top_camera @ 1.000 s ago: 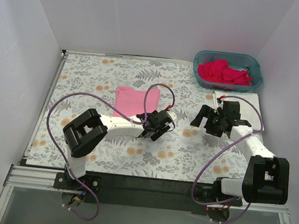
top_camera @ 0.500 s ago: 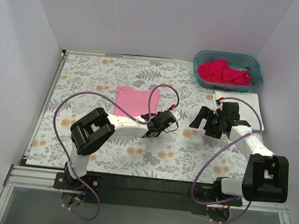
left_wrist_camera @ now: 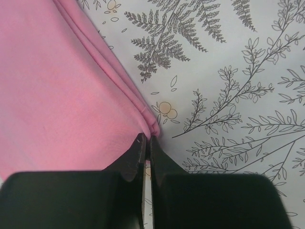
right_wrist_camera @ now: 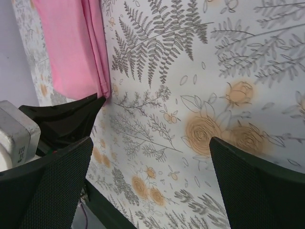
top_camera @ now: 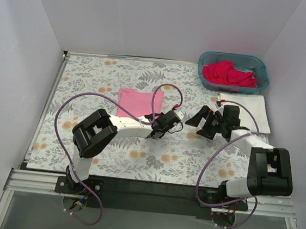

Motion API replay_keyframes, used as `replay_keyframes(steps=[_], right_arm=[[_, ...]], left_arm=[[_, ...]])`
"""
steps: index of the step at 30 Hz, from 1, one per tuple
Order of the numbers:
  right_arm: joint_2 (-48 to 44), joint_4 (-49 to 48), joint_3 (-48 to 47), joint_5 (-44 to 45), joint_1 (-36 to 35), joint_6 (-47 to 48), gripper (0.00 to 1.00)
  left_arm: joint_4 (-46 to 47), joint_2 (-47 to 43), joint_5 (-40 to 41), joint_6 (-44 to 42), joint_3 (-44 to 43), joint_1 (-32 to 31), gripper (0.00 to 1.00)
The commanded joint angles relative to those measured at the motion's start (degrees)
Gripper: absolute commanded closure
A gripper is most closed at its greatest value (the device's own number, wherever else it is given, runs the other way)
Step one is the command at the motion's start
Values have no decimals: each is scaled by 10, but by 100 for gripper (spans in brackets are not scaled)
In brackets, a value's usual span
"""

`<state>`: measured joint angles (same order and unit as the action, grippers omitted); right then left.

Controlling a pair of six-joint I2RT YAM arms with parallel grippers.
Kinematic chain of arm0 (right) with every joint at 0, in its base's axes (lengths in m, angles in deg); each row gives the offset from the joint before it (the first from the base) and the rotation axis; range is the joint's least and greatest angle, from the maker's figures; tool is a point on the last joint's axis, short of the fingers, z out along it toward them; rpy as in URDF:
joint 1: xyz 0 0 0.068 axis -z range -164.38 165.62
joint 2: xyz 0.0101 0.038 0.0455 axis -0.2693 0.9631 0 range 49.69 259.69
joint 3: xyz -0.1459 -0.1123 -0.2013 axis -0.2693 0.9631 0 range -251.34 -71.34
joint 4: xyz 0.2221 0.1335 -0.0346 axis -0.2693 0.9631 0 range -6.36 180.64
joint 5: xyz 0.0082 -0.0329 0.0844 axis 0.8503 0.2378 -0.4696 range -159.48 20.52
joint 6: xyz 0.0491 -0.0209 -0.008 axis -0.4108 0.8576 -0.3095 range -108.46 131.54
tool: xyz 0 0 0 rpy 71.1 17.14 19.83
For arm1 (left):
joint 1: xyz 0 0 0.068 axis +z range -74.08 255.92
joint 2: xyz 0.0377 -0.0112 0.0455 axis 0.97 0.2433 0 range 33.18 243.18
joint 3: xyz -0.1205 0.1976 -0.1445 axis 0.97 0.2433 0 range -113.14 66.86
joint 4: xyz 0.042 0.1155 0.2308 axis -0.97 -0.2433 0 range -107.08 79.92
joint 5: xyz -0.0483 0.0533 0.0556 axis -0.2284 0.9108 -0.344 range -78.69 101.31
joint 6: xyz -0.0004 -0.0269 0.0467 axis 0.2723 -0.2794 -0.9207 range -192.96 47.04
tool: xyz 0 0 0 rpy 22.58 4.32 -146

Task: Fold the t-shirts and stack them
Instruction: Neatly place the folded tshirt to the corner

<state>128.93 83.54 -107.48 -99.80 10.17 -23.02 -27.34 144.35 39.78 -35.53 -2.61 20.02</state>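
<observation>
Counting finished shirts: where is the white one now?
In the top view, the white t-shirt lies flat on the right side, just nearer than the teal basket, with the right gripper to its left.

folded t-shirt [top_camera: 138, 101] lies on cloth [top_camera: 91, 80], basket [top_camera: 263, 68] with crumpled t-shirts [top_camera: 228, 74] far right.

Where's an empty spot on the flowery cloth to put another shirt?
Bare: the cloth left of the pink shirt, and its near middle strip. Crowded: the right, with basket, white shirt, and left gripper facing right gripper mid-table.
</observation>
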Motion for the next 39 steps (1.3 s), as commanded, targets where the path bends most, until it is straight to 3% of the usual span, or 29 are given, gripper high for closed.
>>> replay_keyframes(steps=[1, 5, 12, 28, 34, 39], right_arm=[[48, -96, -8, -33, -32, -63, 2], [115, -202, -6, -37, -69, -152, 15], [212, -305, -58, 22, -153, -233, 17], [306, -336, -110, 59, -212, -301, 15], [340, -335, -140, 62, -225, -300, 19], [355, -334, -154, 62, -231, -283, 29]], left_arm=[[-36, -32, -23, 23, -28, 5, 100], [-49, -37, -34, 32, -40, 8, 100], [-75, -67, -45, 56, -50, 16, 100], [-90, -96, -75, 94, -76, 27, 100], [-101, -79, -109, 124, -107, 27, 100], [-113, -66, -125, 147, -121, 27, 100]])
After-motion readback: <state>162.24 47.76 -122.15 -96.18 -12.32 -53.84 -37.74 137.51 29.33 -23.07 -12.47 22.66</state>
